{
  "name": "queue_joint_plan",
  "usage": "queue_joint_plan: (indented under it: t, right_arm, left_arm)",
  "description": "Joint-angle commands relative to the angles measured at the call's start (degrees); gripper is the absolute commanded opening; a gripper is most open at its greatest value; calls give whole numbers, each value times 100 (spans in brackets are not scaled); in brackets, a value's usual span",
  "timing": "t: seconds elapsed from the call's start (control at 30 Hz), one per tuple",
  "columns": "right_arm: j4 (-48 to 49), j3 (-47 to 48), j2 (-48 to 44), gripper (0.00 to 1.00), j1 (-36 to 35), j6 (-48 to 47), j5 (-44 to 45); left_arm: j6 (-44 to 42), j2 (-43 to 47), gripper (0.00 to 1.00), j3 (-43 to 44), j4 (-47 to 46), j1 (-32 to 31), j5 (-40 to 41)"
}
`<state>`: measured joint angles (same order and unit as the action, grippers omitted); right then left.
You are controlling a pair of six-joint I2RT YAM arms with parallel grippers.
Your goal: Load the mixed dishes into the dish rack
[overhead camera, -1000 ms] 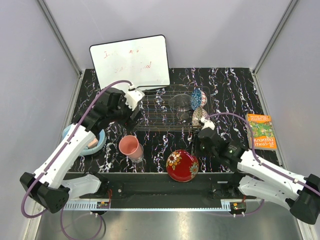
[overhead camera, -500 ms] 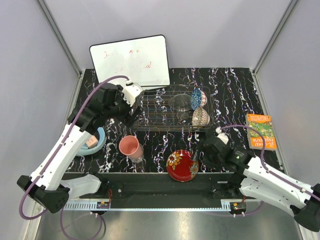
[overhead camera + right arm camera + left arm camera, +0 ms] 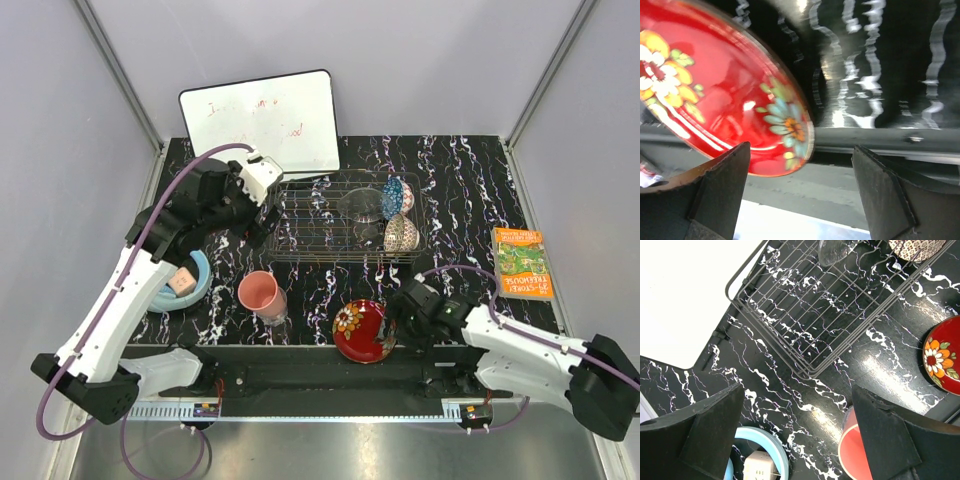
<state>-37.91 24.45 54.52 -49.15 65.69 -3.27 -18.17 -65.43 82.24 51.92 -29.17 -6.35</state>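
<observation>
Right gripper (image 3: 398,322) hovers with jaws apart, empty — the red floral plate (image 3: 362,331) lies just to its left at the counter's (image 3: 470,180) near edge, rim toward it; this arm is the nearer — the dish rack (image 3: 312,226) sits well beyond.

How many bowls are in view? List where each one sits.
4. At the right end of the dish rack: a blue patterned bowl, a cream-gold patterned bowl and a clear glass bowl. A light-blue bowl sits on the table, partly under the left arm.
</observation>
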Motion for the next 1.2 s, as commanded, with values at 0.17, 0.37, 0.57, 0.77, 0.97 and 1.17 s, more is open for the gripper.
queue_joint_plan:
  t: [0.17, 0.37, 0.57, 0.77, 0.97, 1.17]
  right_arm:
    - [1391, -177, 998, 84, 423, -144, -1272]
    - [1629, -54, 1350, 70, 599, -215, -1212]
    - [1734, -36, 1140, 60, 608, -48, -816]
    - [1945, -1, 1464, 22, 608, 23, -816]
    - [2182, -36, 1474, 0, 617, 40, -746]
    - [2165, 16, 1202, 0, 617, -91, -596]
  left_arm:
    - [-90, -49, 93, 170, -24, 25, -86]
    - [-116, -23, 93, 144, -33, 17, -68]
    - [-169, 13, 93, 47, -24, 25, 2]
    - [-187, 39, 93, 82, -33, 25, 46]
    - [-230, 92, 93, 56, -15, 25, 169]
    - [-222, 127, 93, 126, 46, 17, 187]
